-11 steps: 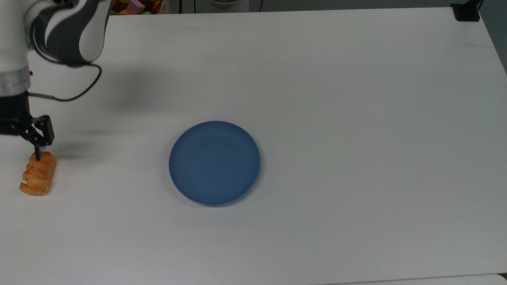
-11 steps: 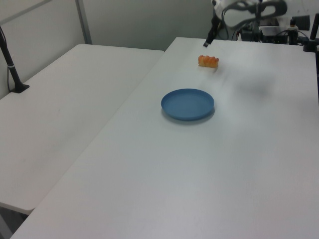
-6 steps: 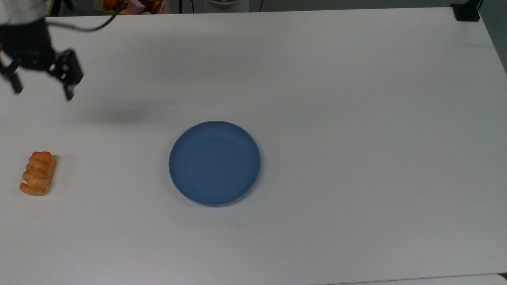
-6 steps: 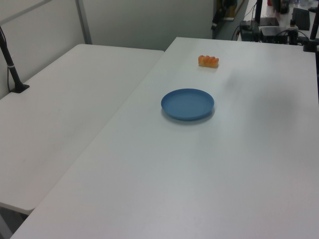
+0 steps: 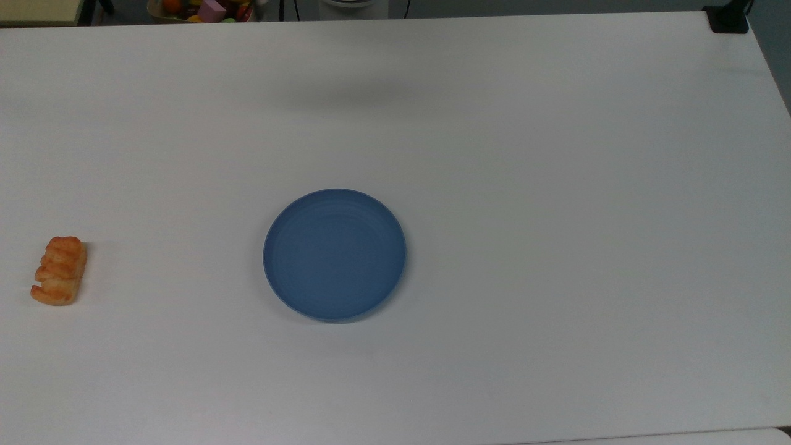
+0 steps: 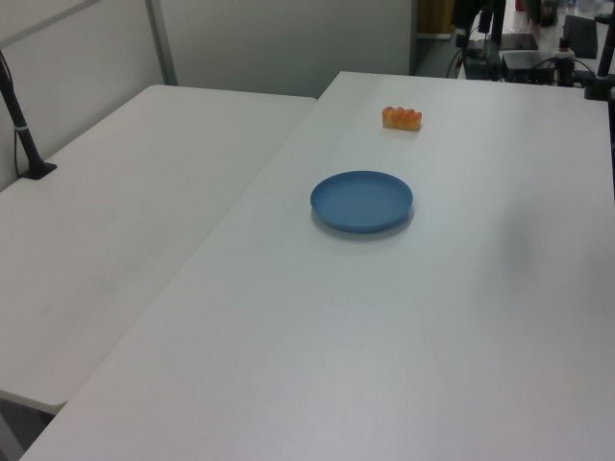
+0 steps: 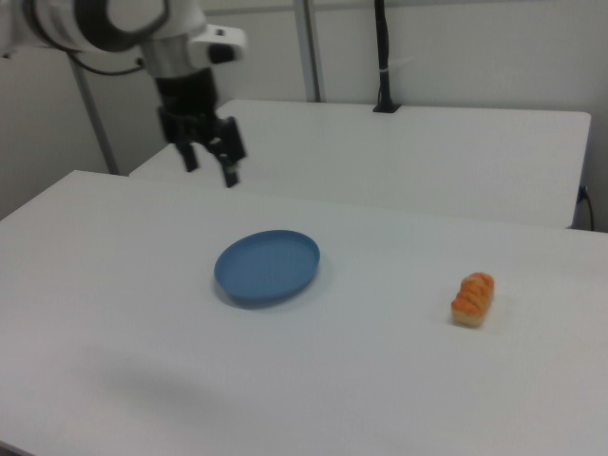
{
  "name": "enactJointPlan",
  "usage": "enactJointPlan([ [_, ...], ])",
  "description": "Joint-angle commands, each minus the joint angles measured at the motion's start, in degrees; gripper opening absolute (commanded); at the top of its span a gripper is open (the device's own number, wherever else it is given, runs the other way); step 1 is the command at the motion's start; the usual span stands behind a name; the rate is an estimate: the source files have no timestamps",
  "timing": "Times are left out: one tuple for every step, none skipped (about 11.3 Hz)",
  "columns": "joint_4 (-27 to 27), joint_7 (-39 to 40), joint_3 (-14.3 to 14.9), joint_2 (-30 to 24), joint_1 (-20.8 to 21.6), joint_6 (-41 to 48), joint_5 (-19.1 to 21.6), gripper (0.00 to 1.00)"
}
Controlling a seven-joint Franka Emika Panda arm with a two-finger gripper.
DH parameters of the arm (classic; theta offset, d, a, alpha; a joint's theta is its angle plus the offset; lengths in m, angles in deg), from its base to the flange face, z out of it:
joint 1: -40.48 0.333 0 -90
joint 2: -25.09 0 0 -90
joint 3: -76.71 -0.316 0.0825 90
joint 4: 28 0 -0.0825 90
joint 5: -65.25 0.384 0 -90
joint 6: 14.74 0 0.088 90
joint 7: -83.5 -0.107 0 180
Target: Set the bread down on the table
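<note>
Tool (image 7: 209,161): raised in the air above the counter's far side in the right view, fingers spread apart and pointing down, gripping nothing.
Arm (image 7: 104,24): white and grey, entering from the right view's upper left.
Plate (image 5: 334,254): round, blue, bare, flat on the counter near its middle; well apart from the tool.
Bread (image 5: 60,270): golden-orange roll, lying on the counter at the top view's left edge, well apart from the plate.
Counter (image 5: 556,185): plain white top, carrying plate and bread.
Second counter (image 6: 115,221): white, adjoining on the left view's left.
</note>
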Motion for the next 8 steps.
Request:
enactJointPlan([
  [3.3,-1.4,1.8,-5.2,6.0,6.6,6.1,1.0],
  [3.4,-1.5,1.8,-5.3,7.6,6.9,6.6,1.0],
  [3.5,-1.4,1.8,-5.4,9.8,6.2,6.6,1.0],
  [3.5,-1.2,3.1,-5.3,12.1,6.0,6.6,1.0],
  [3.5,-0.7,5.5,-5.2,14.9,5.2,6.6,1.0],
  [3.6,-0.2,7.4,-5.2,16.8,3.7,6.6,1.0],
  [4.7,0.8,8.2,-5.2,17.8,1.3,6.6,1.0],
  [5.9,1.5,8.3,-5.3,17.8,-1.1,6.5,1.0],
])
